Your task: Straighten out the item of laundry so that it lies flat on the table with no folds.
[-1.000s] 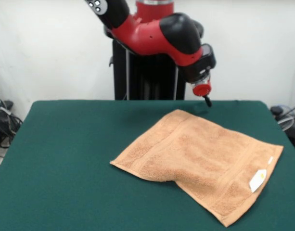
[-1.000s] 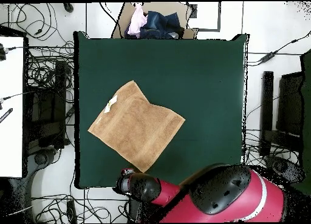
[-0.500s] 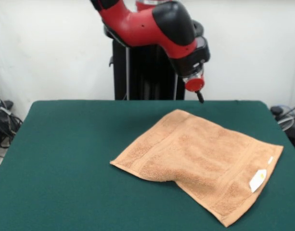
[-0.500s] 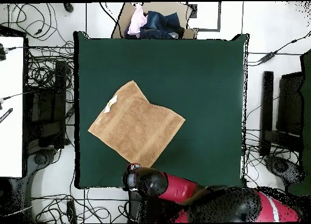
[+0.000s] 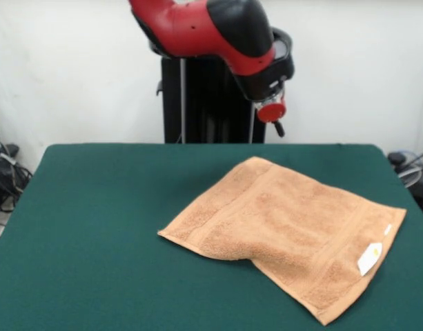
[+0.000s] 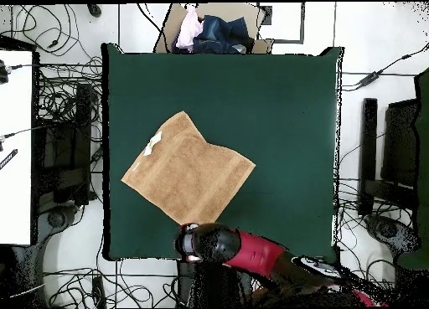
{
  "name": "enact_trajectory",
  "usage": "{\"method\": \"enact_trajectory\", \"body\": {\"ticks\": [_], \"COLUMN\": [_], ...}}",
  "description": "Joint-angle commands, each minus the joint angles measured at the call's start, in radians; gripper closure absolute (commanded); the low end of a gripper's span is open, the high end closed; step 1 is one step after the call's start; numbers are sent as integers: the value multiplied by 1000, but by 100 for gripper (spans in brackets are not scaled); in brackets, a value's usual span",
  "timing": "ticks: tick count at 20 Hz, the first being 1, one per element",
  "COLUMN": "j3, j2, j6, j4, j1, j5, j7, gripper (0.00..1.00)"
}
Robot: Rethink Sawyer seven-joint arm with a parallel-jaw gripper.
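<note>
The item of laundry (image 5: 287,227), a peach-orange terry towel, lies on the right half of the green table (image 5: 94,227), turned like a diamond. Its near edge dents inward at a fold (image 5: 251,258), so the outline is not a clean square. A white label (image 5: 369,258) sits by its right corner. In the overhead view the towel (image 6: 188,178) lies on the table (image 6: 276,113) at the left, label (image 6: 154,141) at its upper left. My gripper (image 5: 278,128) hangs high above the table's far edge, clear of the towel's far corner, holding nothing. From overhead the gripper (image 6: 191,243) sits at the table's bottom edge.
A cardboard box with clothes (image 6: 214,33) stands beyond the table's top edge in the overhead view. Cables (image 6: 67,96) cover the floor on both sides, and a white desk (image 6: 15,146) stands at the left. The black pedestal (image 5: 204,100) rises behind the table.
The arm has lifted and drawn back toward the pedestal, carrying the gripper up and to the left in the front view. The towel has not moved.
</note>
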Motion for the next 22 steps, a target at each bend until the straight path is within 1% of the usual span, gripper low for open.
{"method": "enact_trajectory", "body": {"ticks": [1,7,12,17,22], "j3": [-7,-23,-41,-38,-38], "j2": [78,182,221,267,301], "j6": [-50,-71,-80,-88,-110], "j4": [-165,-234,-278,-313,-330], "j1": [2,-72,-84,-115,-129], "j5": [-46,-140,-211,-275,-321], "j7": [-54,-115,-108,-99,-74], "gripper": [0,0,0,0,0]}}
